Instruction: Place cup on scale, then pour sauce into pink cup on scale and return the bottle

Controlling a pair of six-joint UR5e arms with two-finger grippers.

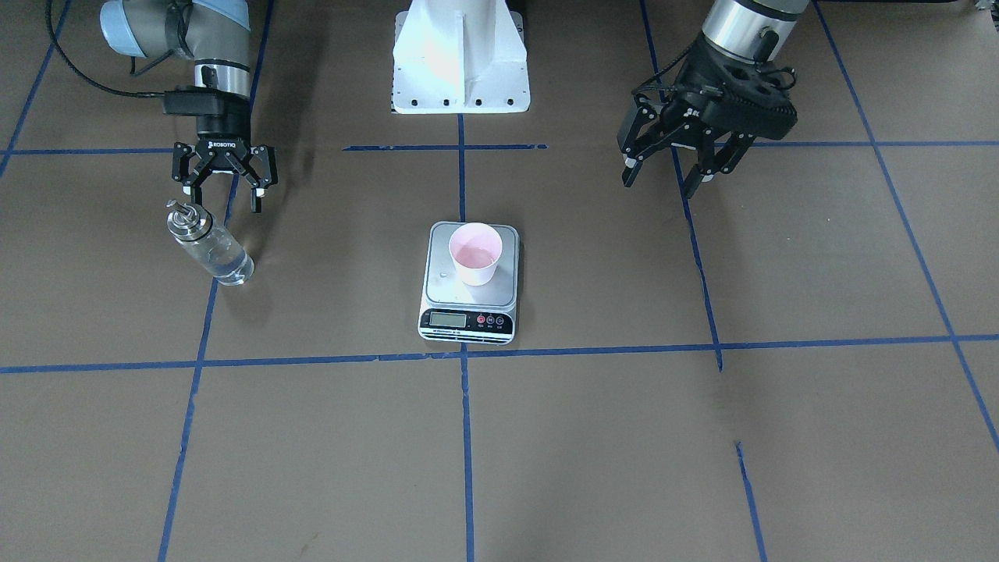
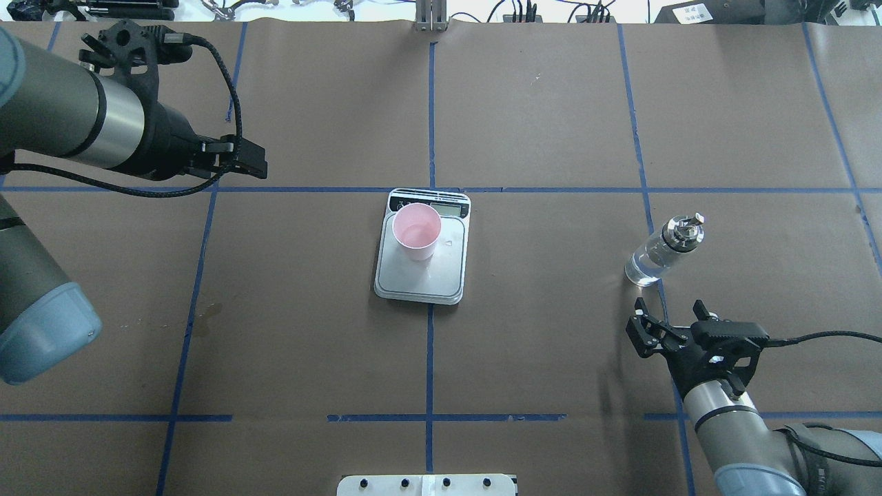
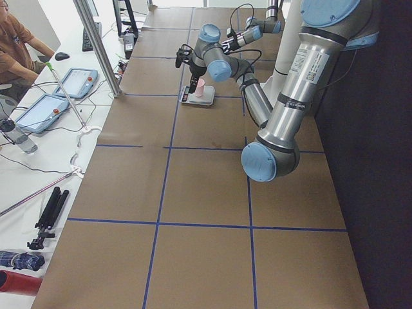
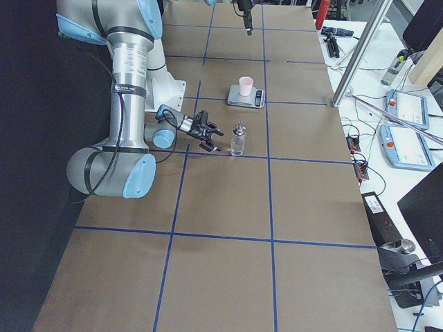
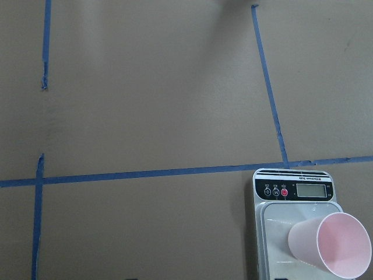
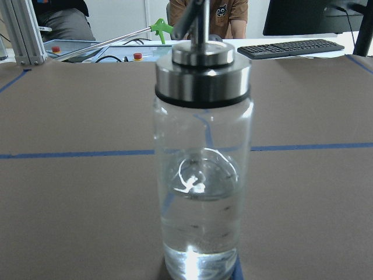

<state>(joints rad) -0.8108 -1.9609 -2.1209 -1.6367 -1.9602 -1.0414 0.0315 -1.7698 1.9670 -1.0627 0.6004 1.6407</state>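
The pale pink cup [image 1: 474,254] stands upright on the silver scale [image 1: 468,300] at mid-table; both also show in the overhead view, cup [image 2: 416,231] on scale [image 2: 441,275]. The clear glass bottle [image 1: 209,248] with a silver cap and spout stands upright on a blue tape line, its lower half filled with clear sauce [image 6: 201,221]. My right gripper [image 1: 222,191] is open and empty, just on the robot's side of the bottle [image 2: 661,251], apart from it. My left gripper [image 1: 670,173] is open and empty, raised far to the scale's side.
The robot's white base [image 1: 460,58] stands behind the scale. Blue tape lines [image 2: 430,103] grid the brown table. Operators, tablets and a keyboard [image 6: 291,49] lie beyond the table's far edge.
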